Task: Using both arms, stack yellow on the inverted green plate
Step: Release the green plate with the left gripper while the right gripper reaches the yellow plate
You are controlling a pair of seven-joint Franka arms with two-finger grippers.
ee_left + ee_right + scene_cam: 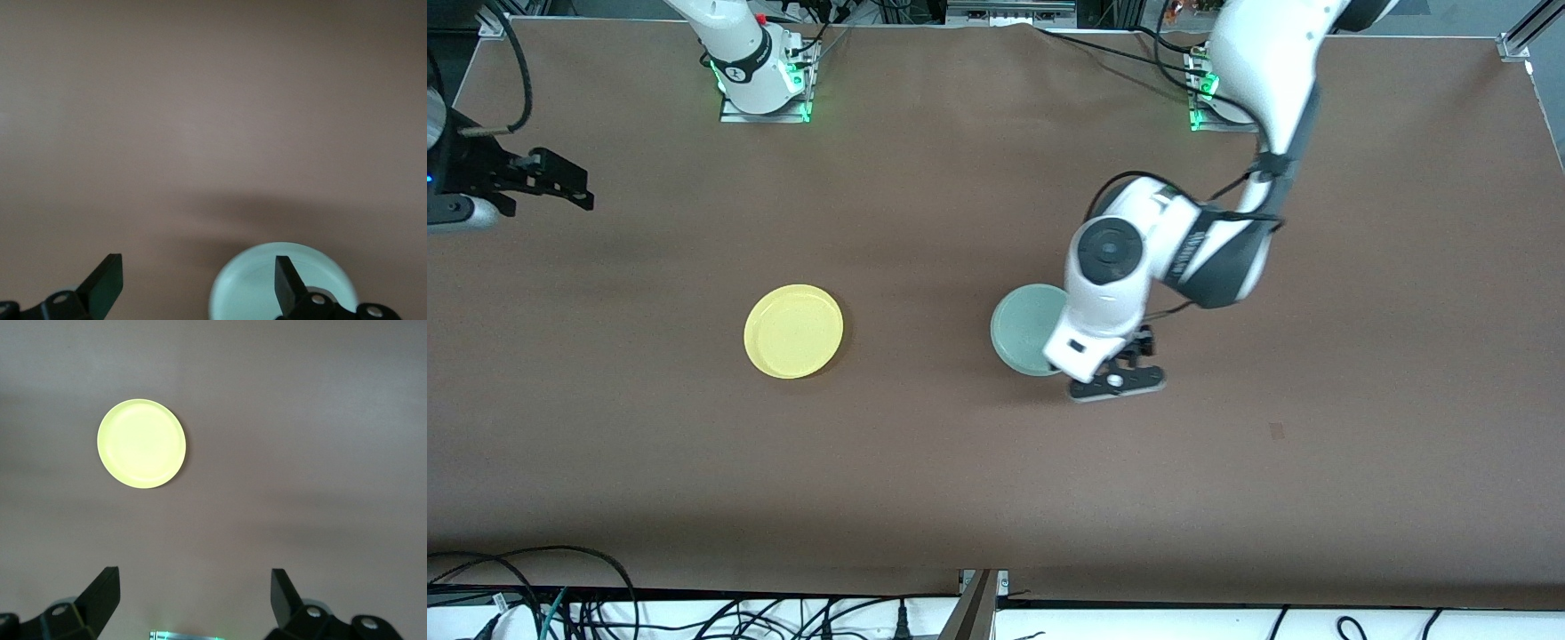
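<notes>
The yellow plate (793,331) lies flat on the brown table, toward the right arm's end; it also shows in the right wrist view (141,443). The pale mint-green plate (1027,324) lies beside it toward the left arm's end, partly hidden by the left arm. My left gripper (1128,357) is well above the edge of the green plate, open and empty. In the left wrist view (198,283) one finger (288,283) is over the green plate (253,293), the other finger over bare table. My right gripper (560,182) is open and empty, high over the right arm's end of the table (193,593).
The two arm bases (760,80) (1218,98) stand along the table edge farthest from the front camera. Cables (560,604) lie past the edge nearest to that camera. The brown table surface (960,462) holds nothing else.
</notes>
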